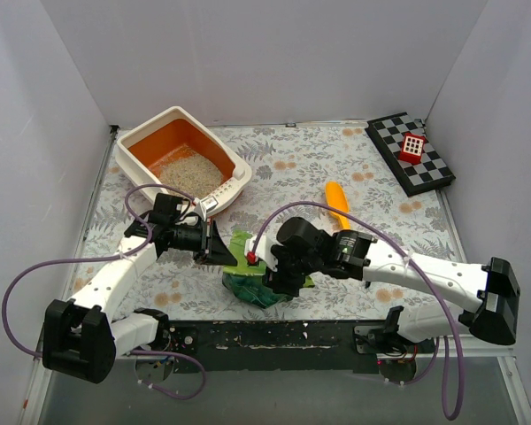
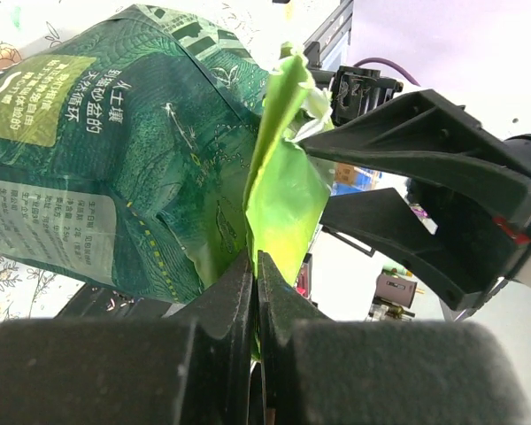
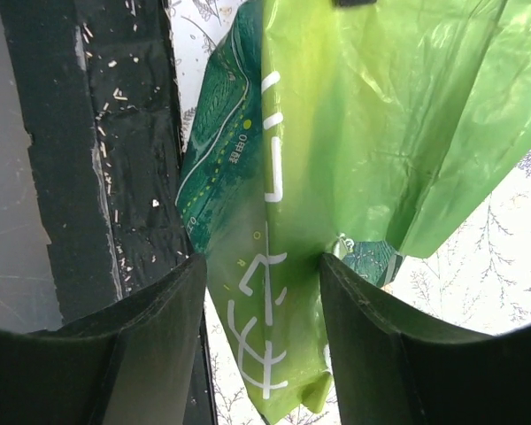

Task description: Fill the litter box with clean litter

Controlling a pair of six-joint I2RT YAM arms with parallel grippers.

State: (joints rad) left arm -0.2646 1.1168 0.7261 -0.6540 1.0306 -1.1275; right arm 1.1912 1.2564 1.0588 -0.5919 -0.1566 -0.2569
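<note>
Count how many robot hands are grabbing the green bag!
2. The left fingers pinch the bag at its pale-green top edge. The right fingers are closing on the same bag from both sides.

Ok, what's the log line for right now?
left gripper: shut on bag | right gripper: closing on bag | bag: apart from box | box: some litter inside

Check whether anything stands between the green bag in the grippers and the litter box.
Nothing visible on the table does. Only the left gripper sits on that side of the green bag; the litter box lies beyond, the scoop off right.
</note>
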